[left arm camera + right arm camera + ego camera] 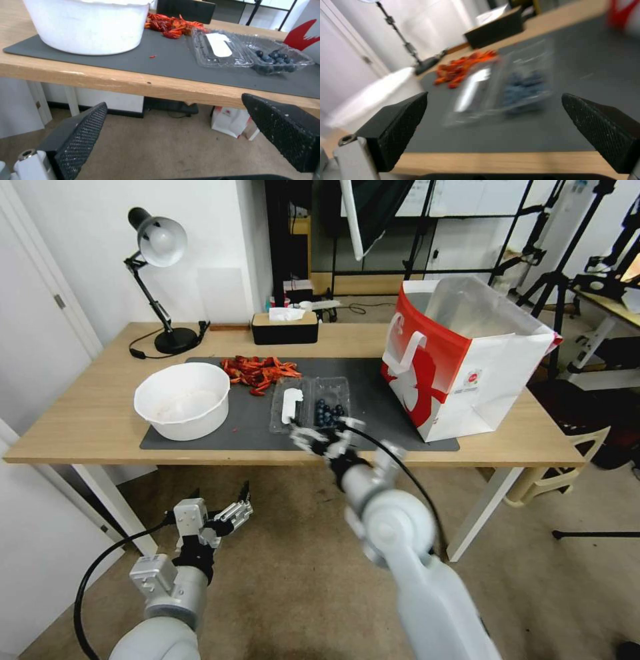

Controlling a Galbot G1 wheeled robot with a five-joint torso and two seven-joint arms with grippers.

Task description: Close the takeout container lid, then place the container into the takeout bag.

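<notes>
Bare mat point(360, 437) seemingly before takeout container point(312, 403)

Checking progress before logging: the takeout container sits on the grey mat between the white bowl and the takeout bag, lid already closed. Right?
Not quite: the lid is open, lying flat beside the blueberry half of the takeout container, as the left wrist view shows. The rest holds.

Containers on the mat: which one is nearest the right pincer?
The takeout container, the clear clamshell lying open with blueberries, just beyond the open right pincer. The white bowl sits farther left; the takeout bag farther right.
</notes>
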